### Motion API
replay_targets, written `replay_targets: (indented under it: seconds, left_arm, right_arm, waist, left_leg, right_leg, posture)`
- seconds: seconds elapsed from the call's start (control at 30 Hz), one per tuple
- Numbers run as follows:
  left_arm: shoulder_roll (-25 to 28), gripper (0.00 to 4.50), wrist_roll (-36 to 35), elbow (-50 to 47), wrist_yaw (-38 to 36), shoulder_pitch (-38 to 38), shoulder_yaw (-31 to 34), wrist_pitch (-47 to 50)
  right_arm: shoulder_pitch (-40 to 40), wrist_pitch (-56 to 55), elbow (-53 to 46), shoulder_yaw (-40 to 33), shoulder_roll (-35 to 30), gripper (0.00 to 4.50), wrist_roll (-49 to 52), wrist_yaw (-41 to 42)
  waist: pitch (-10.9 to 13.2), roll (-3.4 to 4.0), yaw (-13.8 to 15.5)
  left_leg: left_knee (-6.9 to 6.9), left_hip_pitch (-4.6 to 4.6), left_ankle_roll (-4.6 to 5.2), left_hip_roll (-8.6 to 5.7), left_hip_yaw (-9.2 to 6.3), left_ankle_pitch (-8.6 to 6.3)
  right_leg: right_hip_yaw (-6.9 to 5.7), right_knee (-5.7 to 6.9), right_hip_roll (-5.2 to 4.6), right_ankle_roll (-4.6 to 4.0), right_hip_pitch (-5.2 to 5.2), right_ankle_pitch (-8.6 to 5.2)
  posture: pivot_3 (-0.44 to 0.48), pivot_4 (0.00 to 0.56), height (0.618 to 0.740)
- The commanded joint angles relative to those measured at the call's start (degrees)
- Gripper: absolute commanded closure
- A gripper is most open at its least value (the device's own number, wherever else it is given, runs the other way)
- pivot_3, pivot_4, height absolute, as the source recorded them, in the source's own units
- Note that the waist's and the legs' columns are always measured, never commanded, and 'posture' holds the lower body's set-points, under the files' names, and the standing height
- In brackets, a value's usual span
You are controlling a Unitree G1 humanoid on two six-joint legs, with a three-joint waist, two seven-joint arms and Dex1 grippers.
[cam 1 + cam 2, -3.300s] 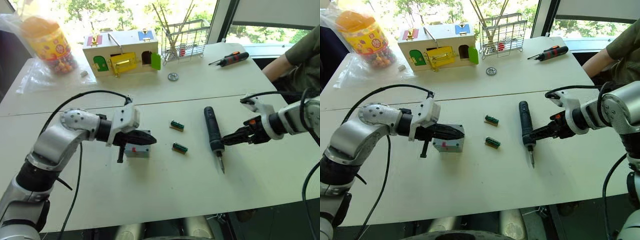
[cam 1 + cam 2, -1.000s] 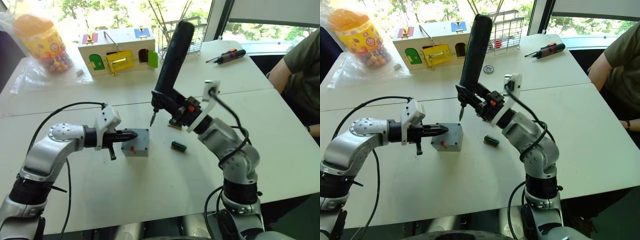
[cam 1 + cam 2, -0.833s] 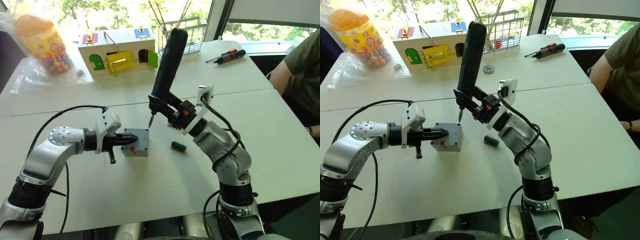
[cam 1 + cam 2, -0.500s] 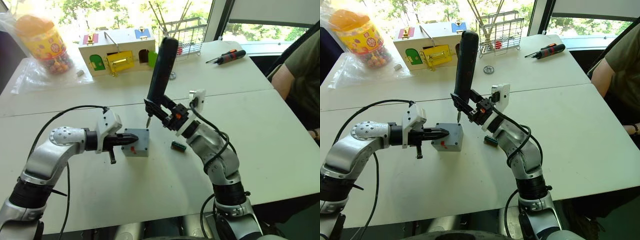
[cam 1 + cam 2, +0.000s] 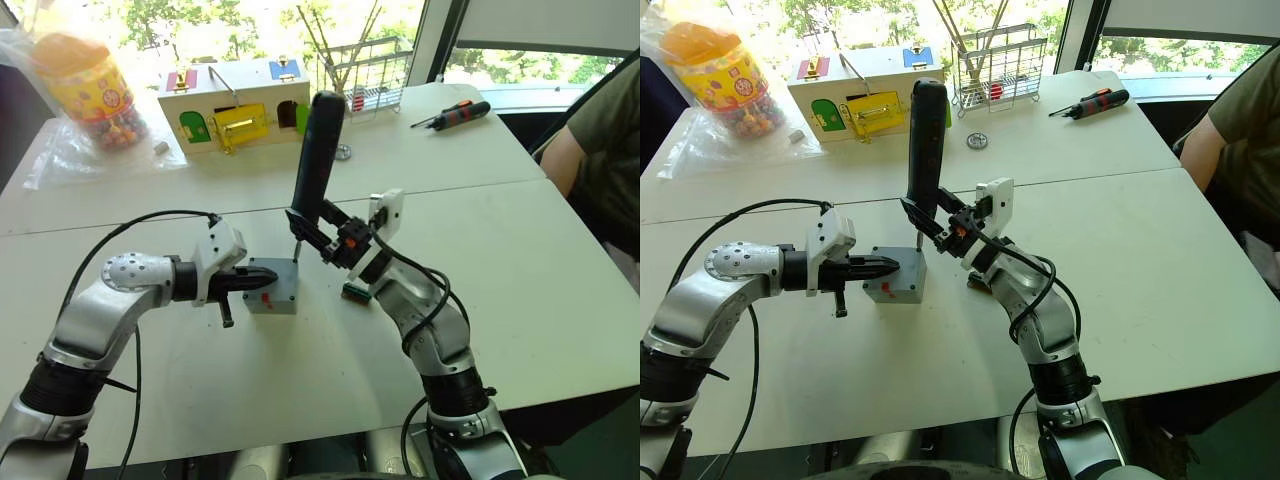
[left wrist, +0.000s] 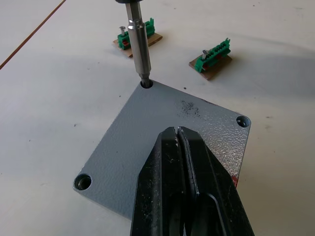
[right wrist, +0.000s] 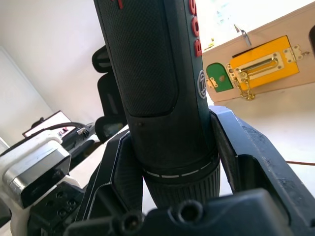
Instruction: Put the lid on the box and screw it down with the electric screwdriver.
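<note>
**Trainee:** Lid (image 6: 172,142) is on the box (image 5: 272,287) already, centre-left of the left eye view, on the white table (image 5: 560,260). So we're onto the first screw?

**Mentor:** That's how I read it. The right gripper (image 5: 322,238) is clamped round the lower end of the electric screwdriver (image 5: 314,160), which stands nearly upright, leaning slightly back. In the left wrist view the bit (image 6: 135,42) sits right in the corner hole (image 6: 145,83) at the upper middle of the frame.

**Trainee:** And the left gripper (image 6: 181,142)?

**Mentor:** Fingers pressed together, holding nothing, lying flat on the lid's top as if pinning it down. That's useful; a small box would likely spin under torque otherwise.

**Trainee:** What makes this step go well?

**Mentor:** Keep the bit in line with the hole; a lean could let it cam out. Push gently down while driving, and keep the left gripper bearing on the lid.

**Trainee:** Is there a screw in that hole?

**Mentor:** Can't tell; the bit hides it. The other two corner holes (image 6: 82,182) in view look dark and open. Two green terminal blocks (image 6: 211,54) lie just beyond the box, towards the top of that frame; keep the tool clear of them.
</note>
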Motion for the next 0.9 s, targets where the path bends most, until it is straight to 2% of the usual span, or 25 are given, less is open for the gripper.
replay_targets:
  seconds: [0.03, 0.13, 0.23, 0.43, 0.57, 0.9]
  left_arm:
    - [0.8, 4.50, 1.3, 0.2, -0.2, 0.3, -1.4, 1.0]
    - [0.9, 4.50, 1.2, 0.2, -0.3, 0.3, -1.4, 1.5]
    - [0.8, 4.50, 1.3, 0.6, -0.4, 0.6, -1.4, 1.4]
    - [0.7, 4.50, 1.4, 1.0, -0.3, 1.2, -1.5, 1.4]
    - [0.7, 4.50, 2.2, 1.3, -0.1, 2.2, -1.9, 0.6]
    - [0.3, 4.50, 2.4, 0.8, 0.0, 2.7, -2.1, 0.4]
  right_arm:
    - [0.8, -0.8, 0.0, 3.2, -0.2, 2.74, -1.8, 1.2]
    - [1.3, -1.2, 1.7, 6.1, -1.7, 2.74, -5.5, 1.6]
    - [1.7, -2.0, 2.9, 7.4, -2.2, 2.74, -7.4, 1.6]
    - [3.4, -4.0, 5.1, 7.7, -1.6, 2.74, -8.4, 1.8]
    - [3.5, -4.5, 6.8, 7.0, -1.0, 2.74, -9.0, 0.6]
    - [4.6, -5.1, 7.5, 9.6, -1.3, 2.74, -11.9, 0.9]
  waist:
    - [0.0, 0.00, 0.0]
    - [-0.1, 0.10, 0.0]
    - [-0.5, 0.23, 0.0]
    - [-0.8, 0.23, 0.0]
    - [-0.9, 0.23, 0.1]
    - [-1.5, 0.25, 0.1]
  left_leg:
    - [-0.03, 0.09, 0.00, 0.00, 0.00, 0.00]
    - [-0.18, 0.53, 0.04, 0.02, 0.00, -0.04]
    - [-0.19, 0.56, 0.08, 0.05, 0.00, -0.07]
    - [-0.28, 0.85, 0.12, 0.08, 0.00, -0.11]
    - [-0.66, 1.56, 0.17, 0.09, 0.03, -0.15]
    - [-1.07, 2.13, 0.37, 0.12, 0.06, -0.27]
  right_leg:
    - [0.00, 0.00, 0.00, 0.00, 0.08, 0.00]
    - [0.02, -0.14, 0.02, -0.01, 0.51, -0.01]
    - [0.04, -0.22, 0.08, -0.01, 0.56, -0.01]
    - [0.11, -0.31, 0.14, -0.02, 0.74, -0.01]
    - [0.21, -0.49, 0.15, -0.02, 1.22, -0.03]
    - [0.32, -0.61, 0.17, -0.04, 1.55, -0.04]
  posture:
    - [0.000, 0.150, 0.740]
    - [0.000, 0.150, 0.740]
    - [0.000, 0.150, 0.740]
    - [0.000, 0.150, 0.740]
    - [0.000, 0.150, 0.740]
    - [0.000, 0.150, 0.740]
